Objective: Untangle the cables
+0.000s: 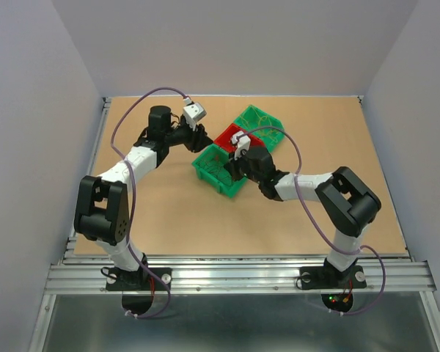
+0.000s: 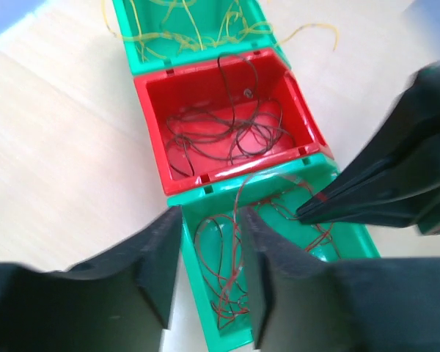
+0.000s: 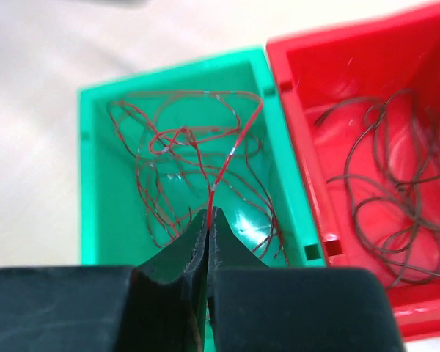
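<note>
Clamping the red wire [image 3: 242, 136], the right gripper [image 3: 207, 220] is closed; left gripper [image 2: 209, 224] fingers stand apart. Wire judged limp, light, snag-prone: grip a raised loop.

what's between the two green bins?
A red bin, edge to edge with the far green bin and the near green bin, holding tangled dark brown wires. Clearest in the left wrist view.

Black-and-white arms [image 1: 132, 163] (purple cables [image 1: 159, 89]), black fingers [image 2: 158, 264]
</note>
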You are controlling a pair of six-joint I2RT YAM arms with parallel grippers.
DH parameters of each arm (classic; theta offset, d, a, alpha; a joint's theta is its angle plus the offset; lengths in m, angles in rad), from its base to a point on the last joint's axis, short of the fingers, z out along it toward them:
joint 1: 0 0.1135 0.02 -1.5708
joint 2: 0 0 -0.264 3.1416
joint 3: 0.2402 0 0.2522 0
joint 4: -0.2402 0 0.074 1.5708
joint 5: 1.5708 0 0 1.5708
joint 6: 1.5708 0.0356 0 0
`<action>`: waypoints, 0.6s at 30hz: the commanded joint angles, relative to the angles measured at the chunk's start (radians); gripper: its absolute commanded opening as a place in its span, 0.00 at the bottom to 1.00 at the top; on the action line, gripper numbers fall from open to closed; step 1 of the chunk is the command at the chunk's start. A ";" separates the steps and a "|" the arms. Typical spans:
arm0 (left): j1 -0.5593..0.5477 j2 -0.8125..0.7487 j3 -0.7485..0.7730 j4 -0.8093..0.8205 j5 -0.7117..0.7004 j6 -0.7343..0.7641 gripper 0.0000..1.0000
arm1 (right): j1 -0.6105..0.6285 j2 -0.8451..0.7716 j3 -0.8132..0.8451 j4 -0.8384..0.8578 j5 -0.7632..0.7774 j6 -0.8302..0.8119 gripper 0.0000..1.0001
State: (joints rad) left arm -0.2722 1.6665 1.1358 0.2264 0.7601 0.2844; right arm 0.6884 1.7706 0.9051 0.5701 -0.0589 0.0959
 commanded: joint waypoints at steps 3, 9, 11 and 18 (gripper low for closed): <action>0.002 -0.117 -0.031 0.060 0.071 -0.013 0.61 | 0.019 0.101 0.117 -0.085 0.005 -0.027 0.01; 0.004 -0.129 -0.036 0.062 0.070 -0.014 0.65 | 0.028 0.179 0.162 -0.162 0.024 -0.036 0.01; 0.004 -0.114 -0.021 0.051 0.061 -0.016 0.64 | 0.030 0.237 0.225 -0.238 0.034 -0.044 0.00; 0.011 -0.082 -0.008 0.044 0.047 -0.014 0.61 | 0.031 0.343 0.354 -0.398 0.047 -0.045 0.01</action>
State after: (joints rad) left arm -0.2668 1.5867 1.1168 0.2470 0.8036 0.2764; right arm 0.7082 2.0705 1.2057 0.3214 -0.0296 0.0677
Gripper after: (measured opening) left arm 0.620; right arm 0.021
